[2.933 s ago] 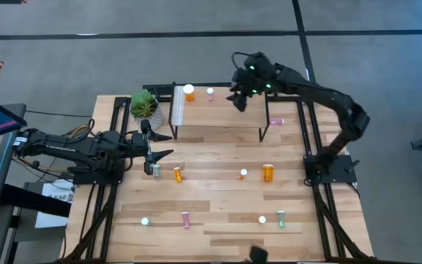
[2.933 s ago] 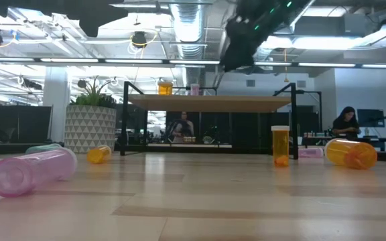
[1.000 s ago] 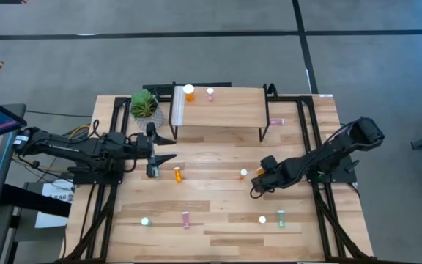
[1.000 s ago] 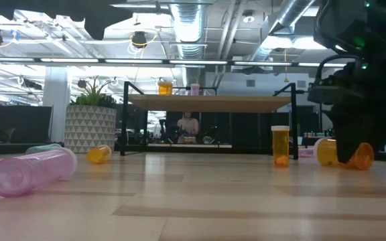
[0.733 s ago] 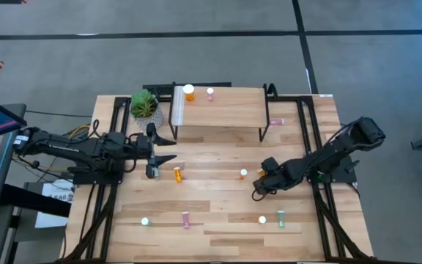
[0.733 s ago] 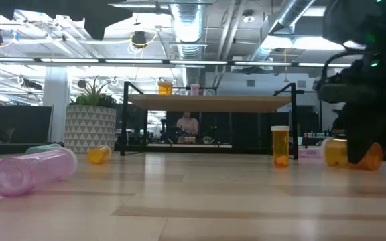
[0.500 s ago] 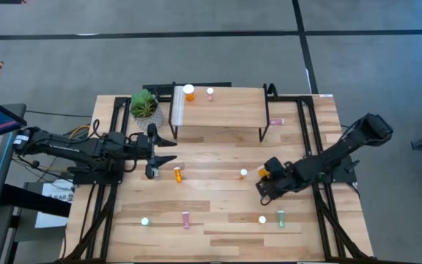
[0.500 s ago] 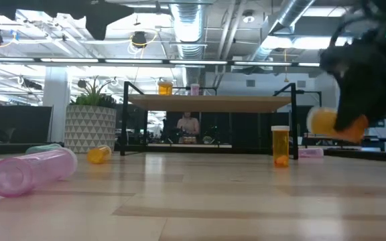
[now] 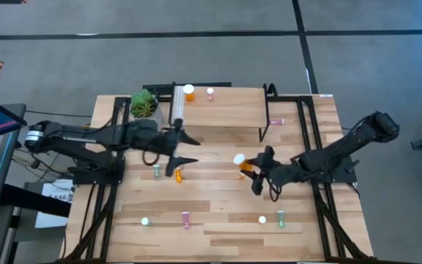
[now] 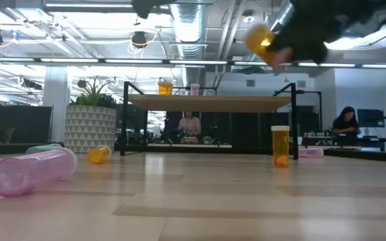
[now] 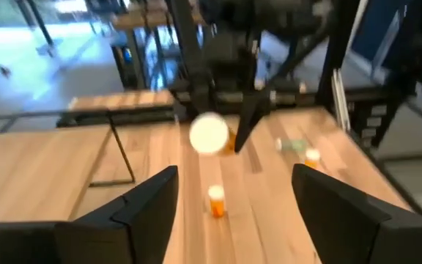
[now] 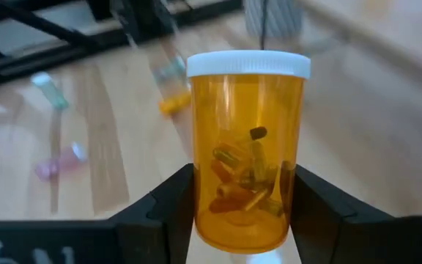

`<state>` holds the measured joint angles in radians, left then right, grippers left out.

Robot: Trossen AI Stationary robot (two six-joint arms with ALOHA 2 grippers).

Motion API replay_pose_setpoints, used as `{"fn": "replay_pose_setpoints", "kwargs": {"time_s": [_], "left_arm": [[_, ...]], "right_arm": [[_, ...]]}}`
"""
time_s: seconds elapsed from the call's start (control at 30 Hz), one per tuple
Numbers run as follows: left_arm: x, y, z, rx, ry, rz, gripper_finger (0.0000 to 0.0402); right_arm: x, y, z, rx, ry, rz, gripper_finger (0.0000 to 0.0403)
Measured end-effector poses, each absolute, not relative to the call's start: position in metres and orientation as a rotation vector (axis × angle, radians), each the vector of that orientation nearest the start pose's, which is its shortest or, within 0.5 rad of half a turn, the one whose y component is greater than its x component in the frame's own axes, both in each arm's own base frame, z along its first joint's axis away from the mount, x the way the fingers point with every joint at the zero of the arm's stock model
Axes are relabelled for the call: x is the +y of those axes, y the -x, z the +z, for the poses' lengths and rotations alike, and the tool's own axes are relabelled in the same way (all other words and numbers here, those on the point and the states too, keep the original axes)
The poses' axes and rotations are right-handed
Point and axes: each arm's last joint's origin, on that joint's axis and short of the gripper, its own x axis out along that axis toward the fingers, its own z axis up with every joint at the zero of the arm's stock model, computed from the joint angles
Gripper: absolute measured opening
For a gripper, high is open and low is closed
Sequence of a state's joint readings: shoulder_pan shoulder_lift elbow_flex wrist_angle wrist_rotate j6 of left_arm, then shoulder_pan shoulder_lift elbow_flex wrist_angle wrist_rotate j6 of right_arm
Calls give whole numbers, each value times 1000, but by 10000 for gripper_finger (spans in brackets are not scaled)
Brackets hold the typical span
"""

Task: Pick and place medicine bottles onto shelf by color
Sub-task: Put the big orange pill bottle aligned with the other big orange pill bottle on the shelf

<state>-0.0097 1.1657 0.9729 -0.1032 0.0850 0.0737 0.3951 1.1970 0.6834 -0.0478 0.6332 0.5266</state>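
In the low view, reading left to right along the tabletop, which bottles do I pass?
Lying pink bottle → small orange bottle on its side → upright orange bottle → small pink bottle lying flat.

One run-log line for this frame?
right gripper: holding orange bottle aloft | left gripper: open, empty | shelf: two bottles

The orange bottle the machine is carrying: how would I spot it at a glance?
Look just in front of the shelf, above the table's middle. There the right gripper holds the large orange bottle off the wood, white cap on, capsules inside. The other loose bottles sit on the table.
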Motion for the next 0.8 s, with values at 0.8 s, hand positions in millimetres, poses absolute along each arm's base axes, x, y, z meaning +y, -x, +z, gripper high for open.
{"fn": "replay_pose_setpoints", "kwargs": {"time_s": [0.8], "left_arm": [[22, -345, 335, 443, -57, -132, 332]], "right_arm": [[47, -259, 257, 200, -2, -243, 200]]}}
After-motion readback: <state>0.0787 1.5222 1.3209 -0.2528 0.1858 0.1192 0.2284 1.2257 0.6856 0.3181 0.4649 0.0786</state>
